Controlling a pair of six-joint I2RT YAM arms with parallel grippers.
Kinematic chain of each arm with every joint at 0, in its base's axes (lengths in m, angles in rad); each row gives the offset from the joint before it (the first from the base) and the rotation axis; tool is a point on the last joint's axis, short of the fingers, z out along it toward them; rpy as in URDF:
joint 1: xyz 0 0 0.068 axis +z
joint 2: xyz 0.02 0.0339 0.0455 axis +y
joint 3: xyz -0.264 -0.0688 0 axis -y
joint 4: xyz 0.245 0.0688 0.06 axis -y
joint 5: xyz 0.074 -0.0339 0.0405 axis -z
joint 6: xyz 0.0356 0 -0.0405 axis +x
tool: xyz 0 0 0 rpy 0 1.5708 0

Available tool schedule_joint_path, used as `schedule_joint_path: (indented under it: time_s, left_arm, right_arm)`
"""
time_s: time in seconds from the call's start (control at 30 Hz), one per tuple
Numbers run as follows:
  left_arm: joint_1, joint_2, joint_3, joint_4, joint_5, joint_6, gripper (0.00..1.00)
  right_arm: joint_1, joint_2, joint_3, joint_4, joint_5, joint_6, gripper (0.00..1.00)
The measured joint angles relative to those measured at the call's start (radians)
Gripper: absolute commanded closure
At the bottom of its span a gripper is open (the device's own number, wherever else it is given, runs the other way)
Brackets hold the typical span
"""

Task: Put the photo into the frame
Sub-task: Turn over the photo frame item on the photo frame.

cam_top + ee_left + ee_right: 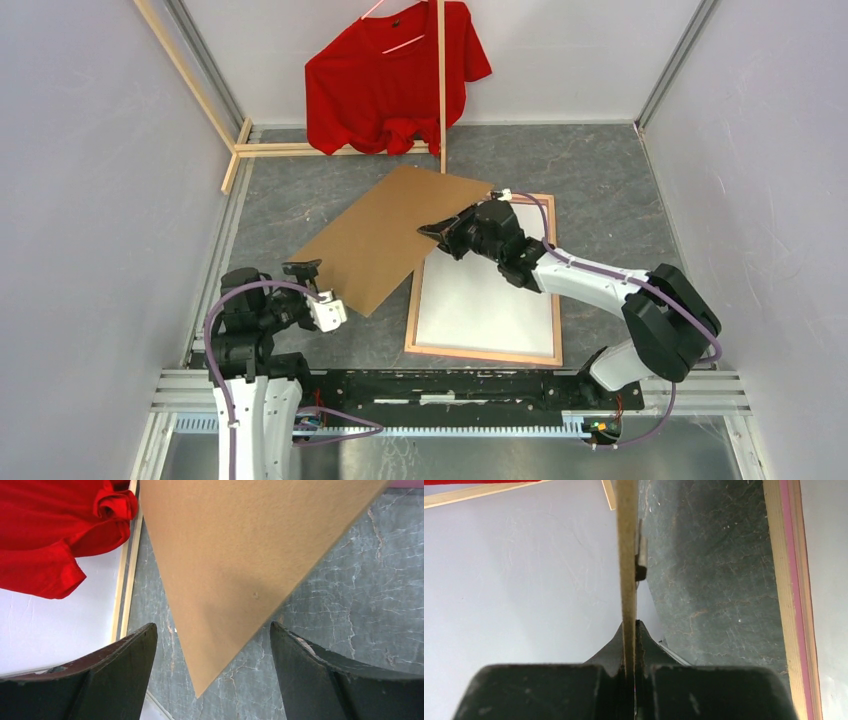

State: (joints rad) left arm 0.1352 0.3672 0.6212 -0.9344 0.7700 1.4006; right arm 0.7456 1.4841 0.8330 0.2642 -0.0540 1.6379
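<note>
My right gripper (436,232) is clamped on the brown backing board (395,235). In the right wrist view its 2 fingers (611,652) pinch the board's thin edge (626,555) tight between them, with the board seen edge-on. From above, the grip sits at the board's right side, just over the far left corner of the frame (483,353). The board slants away from there across the grey table (600,180), with 1 corner pointing toward the back and another reaching down toward my left arm. My left gripper (318,290) stands wide, holding nothing. In the left wrist view its 2 dark fingers (125,665) are spread well apart and the board's near corner (235,555) points down into the gap between them, touching neither. A shadow lies on the table along that corner's edge; I cannot tell whether the corner rests on the surface. The frame lies flat with its pale wood back up, a pink strip showing along its side (791,605) in the right wrist view. The photo (485,300) lies inside the frame, plain white back up, filling the opening. At the back, a red shirt (390,75) hangs on a wooden-stick rack (300,150), well apart from the frame.
</note>
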Motion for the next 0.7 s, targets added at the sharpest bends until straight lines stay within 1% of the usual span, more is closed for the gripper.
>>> schedule_joint_path:
  time_s: [0.1,0.23,0.27,0.3,0.33,0.37,0.4,0.43,0.47,0.57,0.67,0.7]
  left_arm:
    - [0.0,0.006,-0.027,0.042,-0.003,0.003,0.24]
    - [0.0,0.011,-0.071,0.109,-0.009,0.004,0.47]
    - [0.0,0.011,-0.082,0.128,-0.009,0.004,0.56]
    - [0.0,0.011,-0.096,0.149,-0.01,0.004,0.61]
    - [0.0,0.011,-0.106,0.164,-0.012,0.004,0.72]
    - [0.0,0.01,-0.117,0.183,-0.014,0.005,0.83]
    - [0.0,0.01,-0.125,0.202,-0.018,0.005,0.9]
    - [0.0,0.009,-0.131,0.223,-0.023,0.004,0.95]
    - [0.0,0.008,-0.137,0.25,-0.027,0.005,0.98]
    - [0.0,0.001,-0.149,0.333,-0.035,-0.006,0.98]
    - [0.0,0.0,-0.158,0.396,-0.038,-0.031,0.98]
    - [0.0,0.0,-0.161,0.412,-0.039,-0.039,0.98]
  right_arm:
    - [-0.003,-0.005,-0.018,0.018,-0.018,0.009,0.98]
    - [-0.006,-0.01,-0.032,0.02,-0.039,0.009,0.92]
    - [-0.007,-0.011,-0.035,0.025,-0.044,0.012,0.9]
    - [-0.011,-0.011,-0.039,0.03,-0.049,0.013,0.88]
    - [-0.015,-0.01,-0.041,0.035,-0.052,0.014,0.85]
    - [-0.017,-0.011,-0.041,0.038,-0.055,0.015,0.79]
    - [-0.018,-0.011,-0.042,0.042,-0.06,0.013,0.74]
    - [-0.019,-0.011,-0.043,0.047,-0.065,0.01,0.68]
    - [-0.02,-0.011,-0.044,0.055,-0.068,0.007,0.62]
    - [-0.02,-0.012,-0.044,0.077,-0.105,-0.021,0.42]
    - [-0.021,-0.024,-0.044,0.082,-0.158,-0.076,0.28]
    - [-0.023,-0.029,-0.044,0.082,-0.18,-0.104,0.25]
